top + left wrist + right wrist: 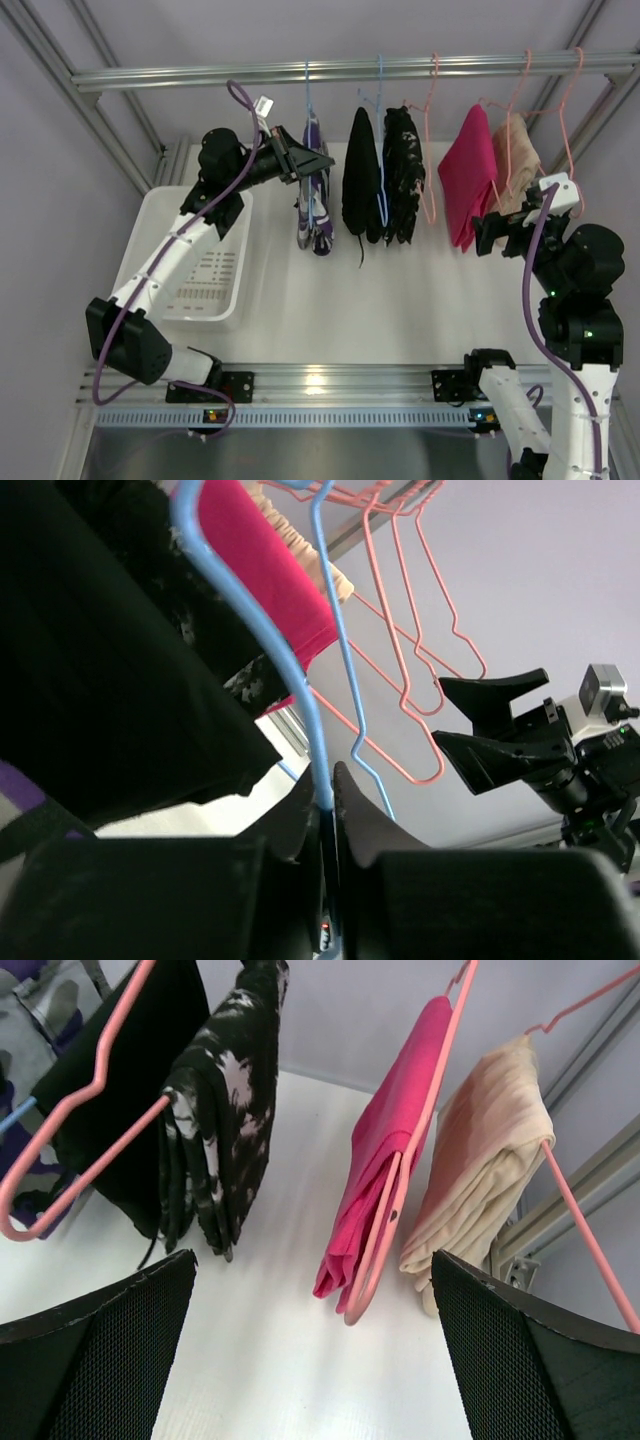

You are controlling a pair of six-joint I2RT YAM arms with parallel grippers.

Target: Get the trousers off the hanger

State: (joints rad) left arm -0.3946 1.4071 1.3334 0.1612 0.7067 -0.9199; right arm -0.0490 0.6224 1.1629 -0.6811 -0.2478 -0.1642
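— What does the scene look like?

— You have a white desk (330,300) under a metal rail (350,70), with a row of wire hangers strung along it. A white basket (160,210) sits on the desk at your left.

— Where are the trousers?

— Both pairs hang from the rail. The camouflage trousers (315,215) hang furthest left. The black trousers (360,185) hang just beside them on the right, and their lower ends are near the desk.

— And my left arm?

— Your left pincer (325,780) is up beside the camouflage trousers. Its fingers are pressed together on the wire of a blue hanger (318,745), which runs straight down between them.

— The right one?

— Your right pincer (488,232) has its fingers spread wide apart and grips nothing. It points at the pink garment (385,1150) and the beige garment (490,1160), which hang side by side on pink hangers. It is near them, but you cannot tell whether it touches either.
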